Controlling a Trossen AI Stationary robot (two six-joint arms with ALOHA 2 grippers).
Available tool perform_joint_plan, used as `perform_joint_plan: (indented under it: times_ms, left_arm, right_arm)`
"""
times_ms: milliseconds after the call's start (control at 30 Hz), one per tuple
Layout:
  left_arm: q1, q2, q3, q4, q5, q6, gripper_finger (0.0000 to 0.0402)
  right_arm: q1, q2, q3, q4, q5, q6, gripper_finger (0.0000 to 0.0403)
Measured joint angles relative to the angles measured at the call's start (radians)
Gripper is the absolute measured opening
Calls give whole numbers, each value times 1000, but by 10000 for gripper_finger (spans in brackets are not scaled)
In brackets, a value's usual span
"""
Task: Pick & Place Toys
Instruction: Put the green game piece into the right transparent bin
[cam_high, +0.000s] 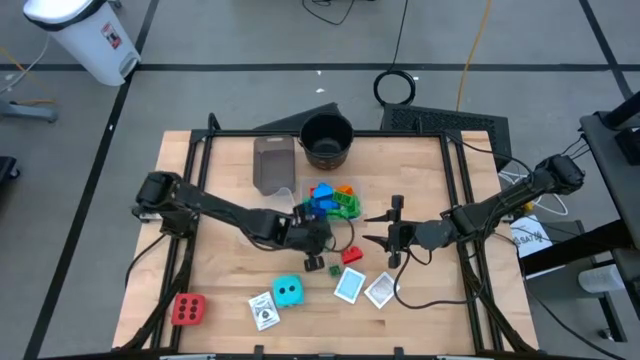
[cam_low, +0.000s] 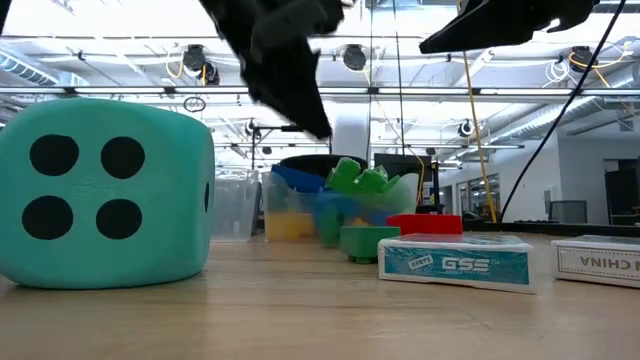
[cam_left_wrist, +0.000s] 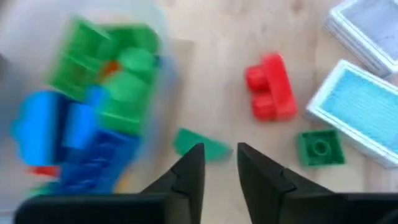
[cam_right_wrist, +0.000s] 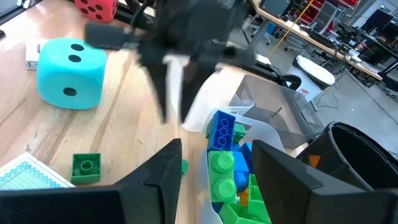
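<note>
Left wrist view: left pincer (cam_left_wrist: 219, 163) narrowly parted, grasping nothing, above a green block (cam_left_wrist: 200, 144).
Block: small, flat on the desk (cam_high: 220, 285), beside the tub (cam_high: 335, 203) (blurred).
Room: bare wood around.
Right pincer (cam_high: 389, 228): half parted, empty.

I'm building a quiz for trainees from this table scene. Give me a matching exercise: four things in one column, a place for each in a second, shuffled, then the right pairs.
Things:
1. red dotted cube
2. cyan dotted cube
3. black pot
4. pile of blocks

Places:
A. at the table's far edge, in the middle
B. near the table's front left corner
C. in a clear tub at the table's centre
D. front of the table, beside a small card

Pairs: 1-B, 2-D, 3-A, 4-C
</note>
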Motion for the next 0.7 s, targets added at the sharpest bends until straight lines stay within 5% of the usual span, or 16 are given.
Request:
perform_joint_plan:
  times_ms: [133,333,700]
  left_arm:
    - [22,-61,2,11,-108,28,45]
    - [55,-48,2,17,-5,-151,6]
    - [-9,148,2,30,49,-310,205]
  right_arm:
    - [0,0,0,1,0,0,164]
    - [0,0,0,0,0,0,164]
    - [0,0,0,0,0,-6,164]
